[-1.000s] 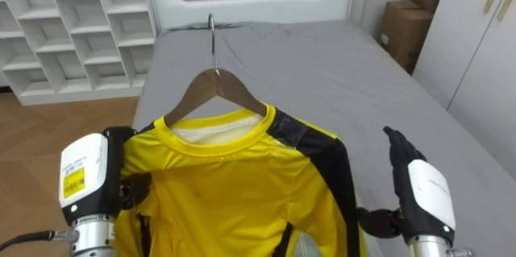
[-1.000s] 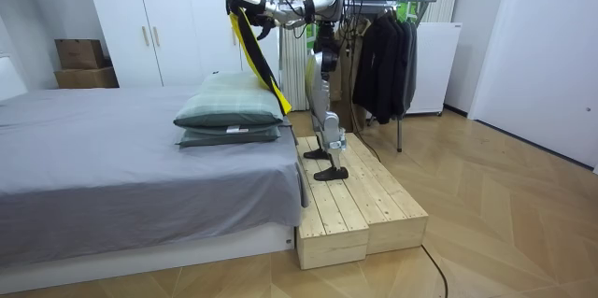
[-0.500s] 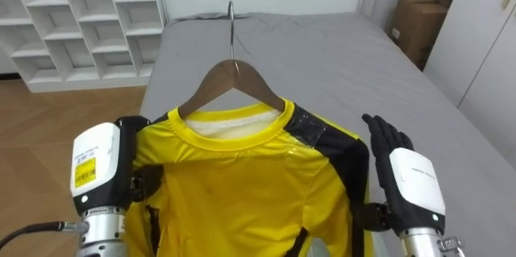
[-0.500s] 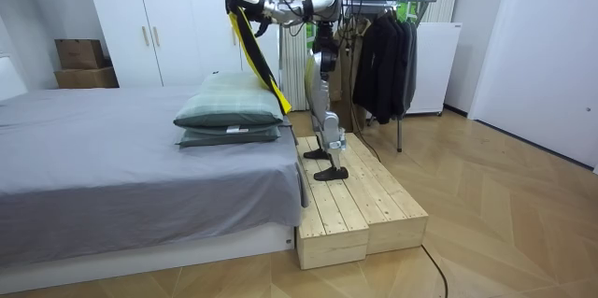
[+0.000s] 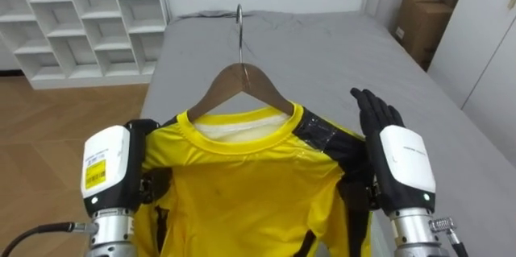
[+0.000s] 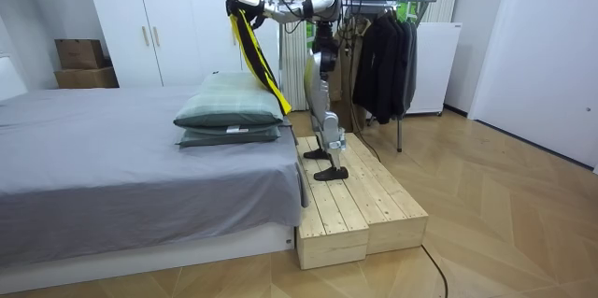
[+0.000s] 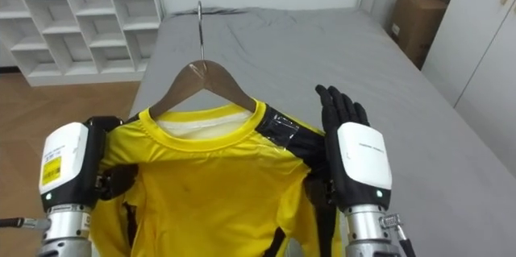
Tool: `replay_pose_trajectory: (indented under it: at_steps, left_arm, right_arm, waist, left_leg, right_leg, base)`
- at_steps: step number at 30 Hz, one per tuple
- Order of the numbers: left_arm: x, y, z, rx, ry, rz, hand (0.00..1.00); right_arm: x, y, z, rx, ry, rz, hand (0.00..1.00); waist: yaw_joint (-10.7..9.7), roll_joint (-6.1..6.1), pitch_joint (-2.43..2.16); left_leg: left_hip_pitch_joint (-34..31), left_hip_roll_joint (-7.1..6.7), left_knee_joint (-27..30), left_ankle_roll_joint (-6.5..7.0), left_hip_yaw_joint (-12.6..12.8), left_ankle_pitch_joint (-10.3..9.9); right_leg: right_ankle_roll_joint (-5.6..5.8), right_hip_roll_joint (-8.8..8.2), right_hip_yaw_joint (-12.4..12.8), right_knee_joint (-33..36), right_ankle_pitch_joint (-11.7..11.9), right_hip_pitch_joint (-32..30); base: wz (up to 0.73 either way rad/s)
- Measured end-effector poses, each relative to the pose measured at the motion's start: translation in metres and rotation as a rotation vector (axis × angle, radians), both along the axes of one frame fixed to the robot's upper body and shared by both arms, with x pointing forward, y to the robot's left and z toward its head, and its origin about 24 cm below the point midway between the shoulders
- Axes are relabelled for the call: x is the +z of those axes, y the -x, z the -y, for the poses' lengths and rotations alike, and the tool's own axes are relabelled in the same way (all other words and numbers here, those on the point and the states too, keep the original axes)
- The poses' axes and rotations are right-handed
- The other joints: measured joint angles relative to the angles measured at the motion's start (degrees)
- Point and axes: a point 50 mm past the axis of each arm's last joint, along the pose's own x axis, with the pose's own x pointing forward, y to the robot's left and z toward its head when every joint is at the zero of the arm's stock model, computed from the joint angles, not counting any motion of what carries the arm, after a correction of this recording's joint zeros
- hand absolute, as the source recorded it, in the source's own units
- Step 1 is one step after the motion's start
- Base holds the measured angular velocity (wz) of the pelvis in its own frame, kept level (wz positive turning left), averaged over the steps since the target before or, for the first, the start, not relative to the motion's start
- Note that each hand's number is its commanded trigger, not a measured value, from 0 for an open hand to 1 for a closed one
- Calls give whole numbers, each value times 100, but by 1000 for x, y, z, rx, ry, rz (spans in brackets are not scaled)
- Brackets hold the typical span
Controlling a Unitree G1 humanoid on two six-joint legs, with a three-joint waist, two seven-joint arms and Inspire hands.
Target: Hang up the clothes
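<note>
A yellow shirt with black shoulder stripes hangs on a wooden hanger with a metal hook, held up in the air over the bed. My left hand is at the shirt's left shoulder, its dark fingers curled into the cloth there. My right hand stands at the shirt's right shoulder with its fingers straight and pointing away from me, the palm against the black stripe. In the room view I stand on a wooden platform beside the bed, holding the shirt high.
A grey bed lies below the shirt, with white cubby shelves to its left and a cardboard box to its right. Behind me stands a clothes rack with dark garments. Two pillows lie on the bed.
My right hand has risen and moved left, from apart at the lower right to the shirt's right shoulder. The left hand keeps its hold. The view has shifted slightly.
</note>
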Motion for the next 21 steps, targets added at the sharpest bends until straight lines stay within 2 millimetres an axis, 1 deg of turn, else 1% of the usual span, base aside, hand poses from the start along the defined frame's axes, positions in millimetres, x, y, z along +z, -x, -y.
replay_pose_trajectory:
  at_steps: [5, 8, 21]
  left_arm:
    - [0, 0, -1, 6, -3, -4, 100]
    - [-1, 0, -1, 12, -5, -11, 100]
    - [-2, 0, 1, 9, -8, -30, 100]
  right_arm:
    - [5, 0, -2, 17, -10, 6, 0]
    - [4, -1, -3, 24, -11, -9, 0]
    - [9, -1, -7, 55, -11, -12, 0]
  waist:
    - [15, -3, 2]
    - [18, -10, 5]
    - [81, -57, -8]
  left_leg:
    - [-21, -1, 6, 0, 6, 0]
    - [-31, 0, 18, 0, 5, 0]
    - [-102, -1, 66, -1, -6, 0]
  right_leg:
    - [-2, 6, 37, -9, -15, 0]
    - [-2, 8, 37, -9, -27, -6]
    - [-4, 12, 32, -48, -26, -12]
  base:
    - [0]
    - [0]
    - [0]
